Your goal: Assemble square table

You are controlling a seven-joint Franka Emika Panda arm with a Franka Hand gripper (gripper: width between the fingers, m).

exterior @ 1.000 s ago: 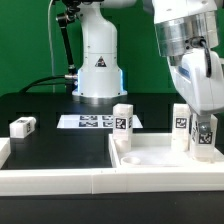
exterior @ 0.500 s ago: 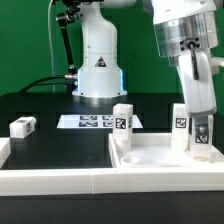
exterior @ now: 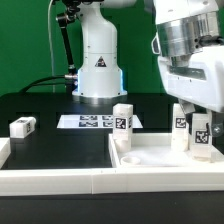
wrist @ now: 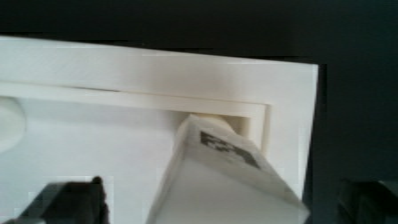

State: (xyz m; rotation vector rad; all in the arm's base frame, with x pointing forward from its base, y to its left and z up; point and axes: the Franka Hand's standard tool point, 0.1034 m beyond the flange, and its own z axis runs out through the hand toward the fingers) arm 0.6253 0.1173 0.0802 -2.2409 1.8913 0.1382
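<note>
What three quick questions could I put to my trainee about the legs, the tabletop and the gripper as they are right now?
1. True or false: the gripper is shut on a leg.
2. In the exterior view, how many legs stand on the tabletop?
3. Where is the lying leg? A: on the marker board. B: on the black table, at the exterior view's left. C: inside the tabletop.
Key: 1 false, its jaws are open around the top of a leg. 2 three standing legs. 3 B.
</note>
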